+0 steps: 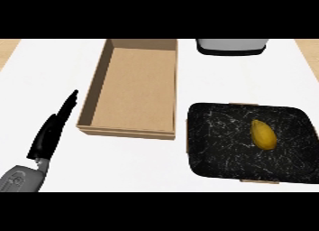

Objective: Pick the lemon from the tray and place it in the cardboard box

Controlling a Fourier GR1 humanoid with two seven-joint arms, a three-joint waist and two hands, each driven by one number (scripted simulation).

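Note:
A yellow lemon point(263, 134) lies on a black marbled tray point(215, 153) at the right of the counter, toward the tray's right half. An open cardboard box point(132, 88) with nothing inside stands left of the tray, reaching toward the back. My left hand point(50, 133) rests at the lower left beside the box, fingers straight and pointing up, holding nothing. My right hand does not show.
A grey and black appliance point(230, 46) stands at the back edge, behind the tray. The white counter point(42, 72) runs wide to the left of the box, with wooden floor showing past both side edges.

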